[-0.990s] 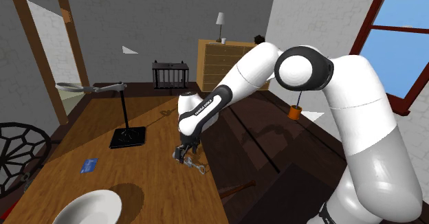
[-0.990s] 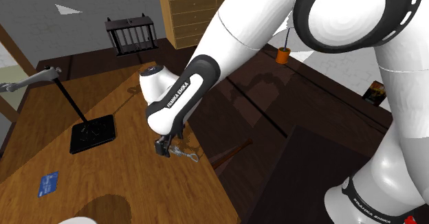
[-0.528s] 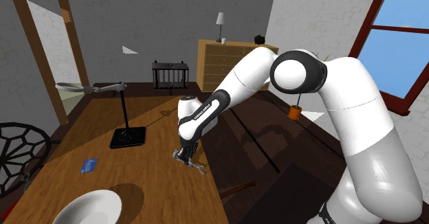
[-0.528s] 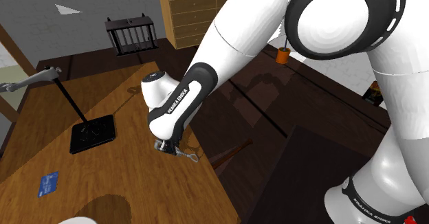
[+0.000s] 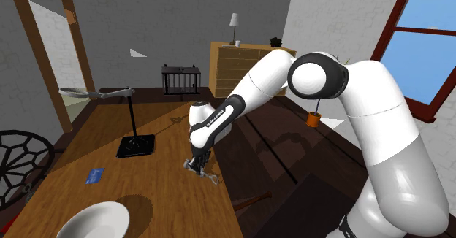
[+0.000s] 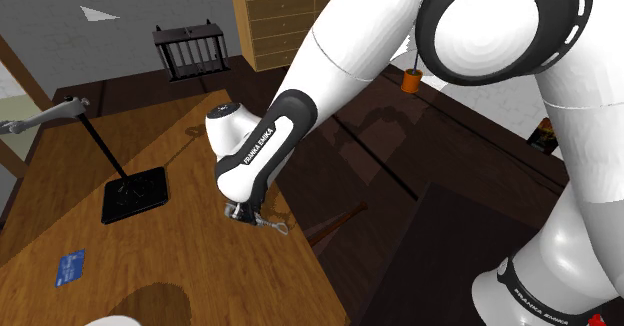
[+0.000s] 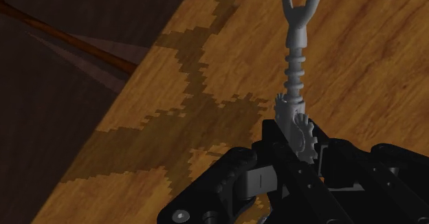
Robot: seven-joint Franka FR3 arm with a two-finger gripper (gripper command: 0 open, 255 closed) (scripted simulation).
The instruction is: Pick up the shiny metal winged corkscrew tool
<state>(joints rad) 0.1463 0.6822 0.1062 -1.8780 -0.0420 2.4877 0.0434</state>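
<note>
The grey metal winged corkscrew [image 5: 207, 176] lies flat on the wooden table [image 5: 109, 141], near the table's edge towards the shoulder view's right. My black gripper [image 5: 194, 166] points down at it and is shut on its geared end. In the wrist view the fingers clasp the toothed gears, and the ribbed shaft and loop handle of the corkscrew [image 7: 295, 58] stick out beyond the gripper [image 7: 297, 157]. The second exterior view shows the gripper [image 6: 240, 214] low on the table, with the corkscrew [image 6: 273, 224] poking out towards that view's right.
A black lamp stand [image 5: 136, 146], a blue card [image 5: 93, 175] and a white bowl [image 5: 91, 222] share the table. A dark lower surface [image 5: 292, 163] with an orange cup [image 5: 313, 119] lies to the shoulder view's right. A black crate [image 5: 181, 78] and a dresser [image 5: 237, 65] stand behind.
The gripper has come down onto the corkscrew and its fingers have shut on the geared end. Over the last half second nothing has visibly moved.
</note>
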